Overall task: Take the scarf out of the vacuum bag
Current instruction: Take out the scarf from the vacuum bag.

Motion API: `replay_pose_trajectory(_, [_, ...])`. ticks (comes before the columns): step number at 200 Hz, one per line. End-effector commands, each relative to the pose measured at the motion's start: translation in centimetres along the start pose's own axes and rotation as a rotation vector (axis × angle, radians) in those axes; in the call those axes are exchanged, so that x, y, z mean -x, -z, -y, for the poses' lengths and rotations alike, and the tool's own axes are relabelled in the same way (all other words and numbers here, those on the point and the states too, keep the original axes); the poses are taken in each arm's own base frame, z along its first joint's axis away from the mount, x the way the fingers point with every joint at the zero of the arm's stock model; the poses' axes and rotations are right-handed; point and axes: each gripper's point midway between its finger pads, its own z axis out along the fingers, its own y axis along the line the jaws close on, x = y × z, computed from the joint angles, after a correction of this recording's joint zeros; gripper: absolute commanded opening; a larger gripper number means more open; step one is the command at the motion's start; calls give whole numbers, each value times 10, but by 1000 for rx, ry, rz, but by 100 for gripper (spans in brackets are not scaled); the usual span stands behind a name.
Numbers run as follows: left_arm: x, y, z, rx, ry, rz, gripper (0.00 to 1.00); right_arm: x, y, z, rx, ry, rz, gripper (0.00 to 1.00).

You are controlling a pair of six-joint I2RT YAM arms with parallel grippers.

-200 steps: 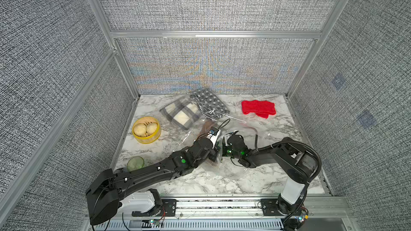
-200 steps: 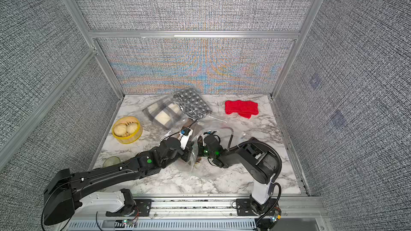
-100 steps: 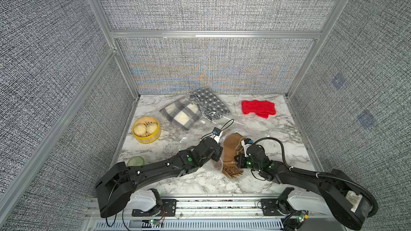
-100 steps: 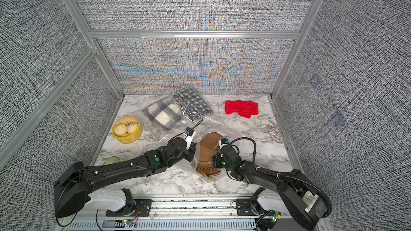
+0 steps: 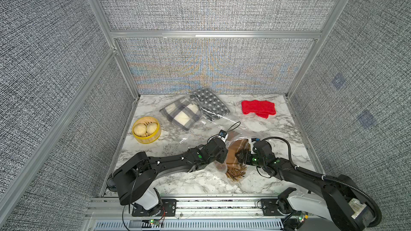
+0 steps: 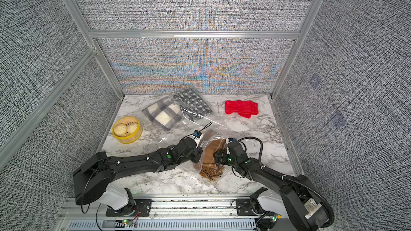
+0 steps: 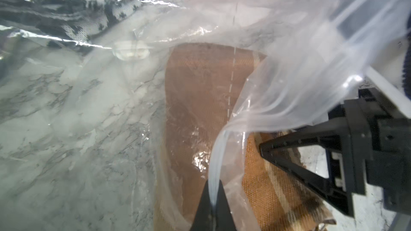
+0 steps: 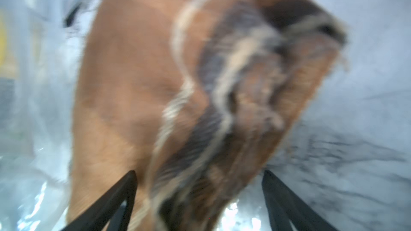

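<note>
A brown scarf [image 5: 234,160] with a fringed end [image 6: 211,172] lies near the table's front, its far part under the clear crinkly vacuum bag [image 5: 241,136]. My left gripper [image 7: 212,196] is shut on a gathered fold of the bag [image 7: 300,63] and sits just left of the scarf in both top views [image 6: 200,152]. On the scarf's right side my right gripper [image 8: 199,181] stands open, its fingers [image 8: 124,187] wide apart on either side of the blurred brown cloth [image 8: 155,85]. A round clear cap [image 7: 130,51] shows on the plastic.
A second clear bag holds a plaid scarf [image 5: 183,114] and a black-and-white one [image 5: 211,103] at the back. A red knit piece [image 5: 258,108] lies back right. A yellow steamer basket [image 5: 158,132] with buns stands at the left. Walls close in three sides.
The right arm drew back toward the front right, dragging the brown scarf into view, and its jaws have now opened. The left gripper stayed shut on the bag.
</note>
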Motion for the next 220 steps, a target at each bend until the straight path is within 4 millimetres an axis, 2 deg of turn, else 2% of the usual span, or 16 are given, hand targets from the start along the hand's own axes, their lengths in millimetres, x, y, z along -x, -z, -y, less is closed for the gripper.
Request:
replay_pose_trajectory(1, [-6,-10,4,-19,11,-11,0,-1,-8,1,12,-22,-14,87])
replay_pose_trajectory(23, [-23,-25,2,-17,15,-52,0,1,-15,-1,28,-28,-11,87])
replay_pose_trajectory(68, [-58,-47,-7,-1,34,-117,0,-10,-38,-29,162,-27,-28,90])
replay_pose_trajectory(93, [-69,-53,-5,-17,46,-136,0,-13,-46,-35,184,-19,-18,82])
replay_pose_trajectory(100, [-71,-55,-5,-18,47,-144,0,-12,-47,-37,199,-17,-12,72])
replay_pose_trajectory(107, [-72,-57,-4,-23,48,-149,0,-12,-47,-40,217,-9,-4,57])
replay_pose_trajectory(117, [-73,-58,-2,-30,49,-153,0,-10,-48,-41,230,-2,11,34])
replay_pose_trajectory(129, [-72,-57,-2,-32,49,-150,0,-8,-48,-42,231,8,13,0])
replay_pose_trajectory(153, [-63,-51,-2,-29,43,-129,0,-7,-46,-43,222,27,-3,0])
replay_pose_trajectory(169, [-57,-48,-3,-17,33,-118,0,-6,-37,-36,193,27,-8,0])
replay_pose_trajectory(192, [-44,-45,-7,27,10,-106,0,-9,-21,-16,79,31,-68,0])
replay_pose_trajectory(220, [-23,-50,-13,77,-5,-86,0,-12,-1,1,42,-12,-76,0])
